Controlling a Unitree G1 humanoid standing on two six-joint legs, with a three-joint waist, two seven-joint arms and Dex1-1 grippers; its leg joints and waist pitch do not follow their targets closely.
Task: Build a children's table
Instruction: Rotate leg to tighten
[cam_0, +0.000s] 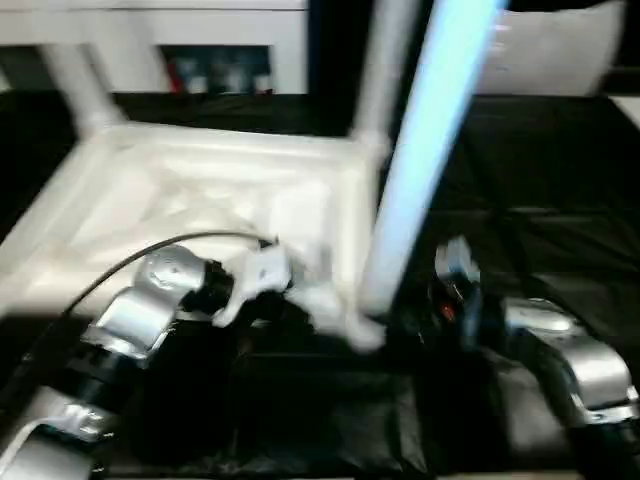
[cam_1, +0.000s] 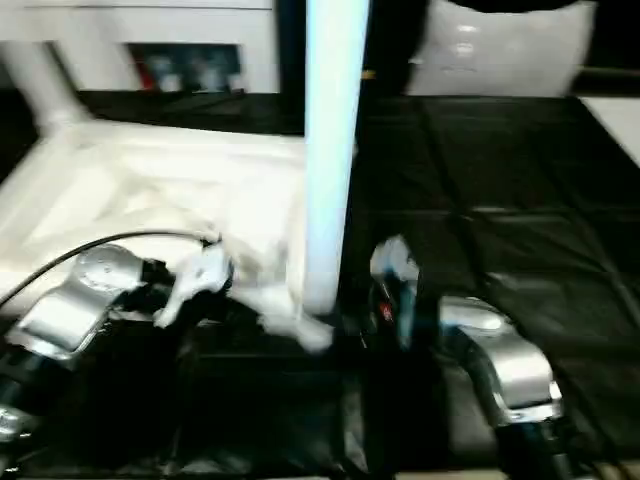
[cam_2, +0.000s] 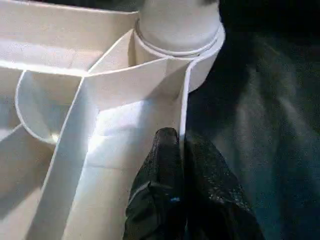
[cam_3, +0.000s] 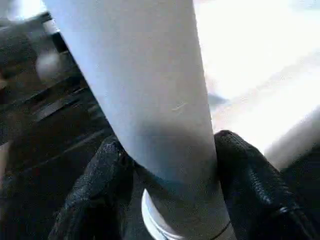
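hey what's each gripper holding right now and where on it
The right gripper clasps a table leg near its lower end, just above the corner socket. The left gripper, shut, pinches the thin outer rim of the upturned table top beside that socket.

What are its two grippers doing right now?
Left gripper: shut, pinching the rim wall of the table top.
Right gripper: jaws closed around the table leg near its base.
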